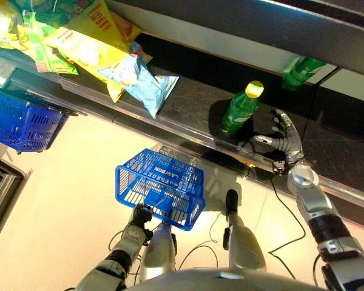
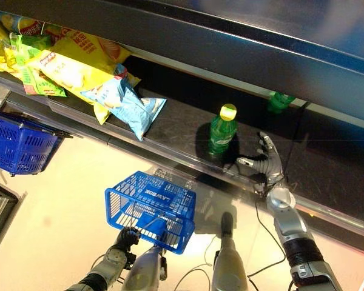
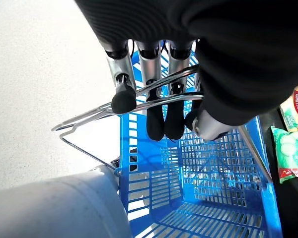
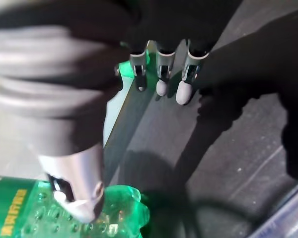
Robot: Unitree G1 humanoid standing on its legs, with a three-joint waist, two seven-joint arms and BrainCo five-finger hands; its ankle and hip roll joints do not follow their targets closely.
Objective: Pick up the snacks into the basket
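My left hand (image 1: 139,216) hangs low in front of the shelf, its fingers (image 3: 155,112) curled round the wire handle of a blue plastic basket (image 1: 161,188), which has nothing in it. Snack bags lie at the shelf's left end: a light blue bag (image 1: 140,79) in front and yellow bags (image 1: 85,43) behind it. A green bottle (image 1: 240,110) with a yellow cap stands upright mid-shelf. My right hand (image 1: 287,140) is open over the shelf just right of the bottle, fingers straight and thumb (image 4: 77,184) close to the bottle's base (image 4: 97,218), holding nothing.
A second blue basket (image 1: 21,121) stands on the floor at the far left below the shelf edge (image 1: 170,124). Another green bottle (image 1: 303,71) stands at the back right of the dark shelf. Green snack packs (image 1: 43,51) lie among the yellow ones.
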